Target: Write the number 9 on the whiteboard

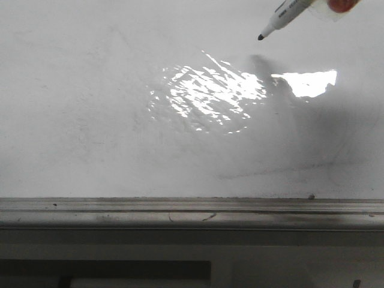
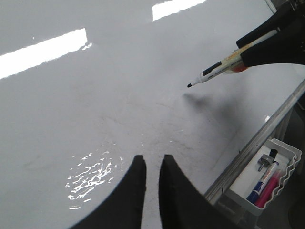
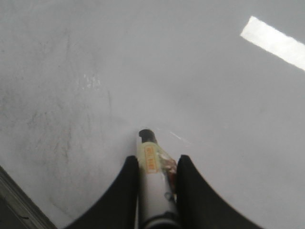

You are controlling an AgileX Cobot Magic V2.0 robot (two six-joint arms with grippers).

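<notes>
The whiteboard (image 1: pixel 90 120) is glossy white with faint grey smudges and a glare patch (image 1: pixel 210 93). No number 9 shows on it in any view. My right gripper (image 3: pixel 157 160) is shut on a white marker (image 3: pixel 152 167) with its cap off. The marker (image 1: pixel 285 17) enters the front view at the top right, and its black tip (image 1: pixel 261 37) hangs a little above the board over its own shadow. The marker (image 2: pixel 214 71) and the right gripper (image 2: pixel 279 43) also show in the left wrist view. My left gripper (image 2: pixel 152 160) is over the board, its jaws nearly together with nothing between them.
The board's grey metal rim (image 1: pixel 180 207) runs along the near edge, with a small dark speck (image 1: pixel 311 195) just above it. A white tray (image 2: pixel 288 150) hangs beyond the rim in the left wrist view and holds a blue marker (image 2: pixel 259 187) and a pink one (image 2: pixel 268 191).
</notes>
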